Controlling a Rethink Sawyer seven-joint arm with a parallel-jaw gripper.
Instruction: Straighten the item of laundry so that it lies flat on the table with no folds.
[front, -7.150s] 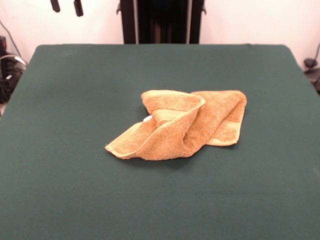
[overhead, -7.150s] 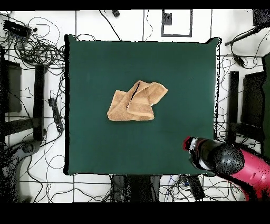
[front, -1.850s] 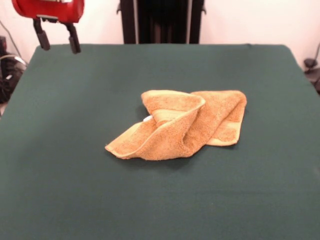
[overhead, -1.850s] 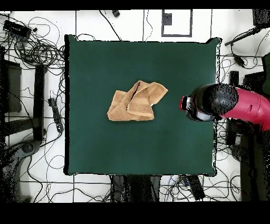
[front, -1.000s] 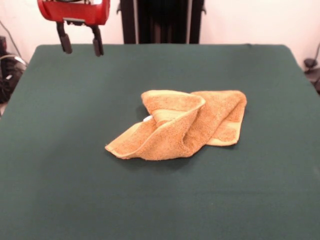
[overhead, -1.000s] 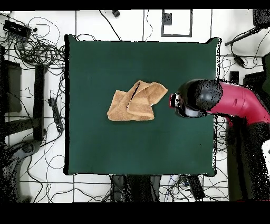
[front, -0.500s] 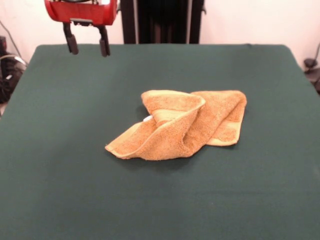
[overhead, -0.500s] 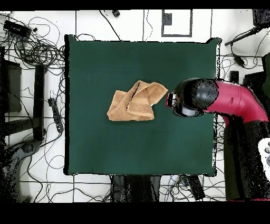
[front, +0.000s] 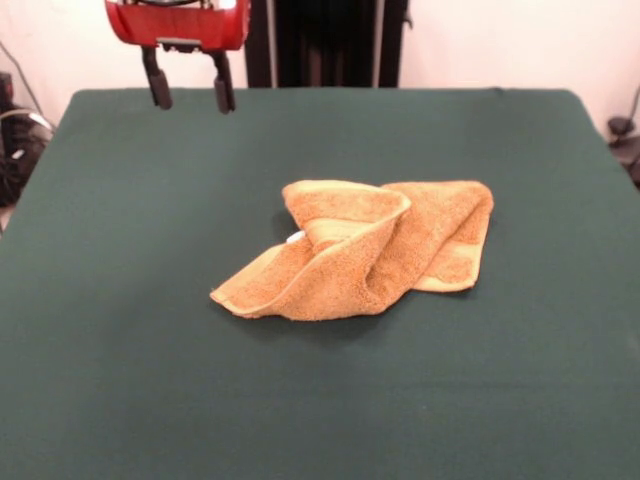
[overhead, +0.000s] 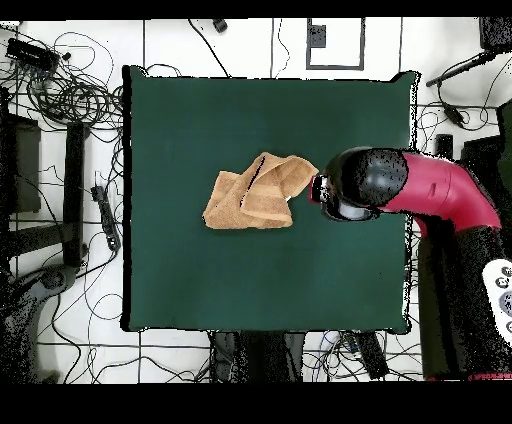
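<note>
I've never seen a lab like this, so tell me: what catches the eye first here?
A crumpled golden-tan towel lies folded over itself in the middle of a big dark green table. Above the table hangs the robot's red arm with its pincer open, apart from the towel. Tangled cables cover the floor around the table.

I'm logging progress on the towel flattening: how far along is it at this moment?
Nothing looks done: the towel lies bunched mid-table, one flap folded over another. In hand is only the approach: the open gripper hangs in the air off to one side, touching no cloth. Left: grasping an edge, unfolding and spreading it flat.
</note>
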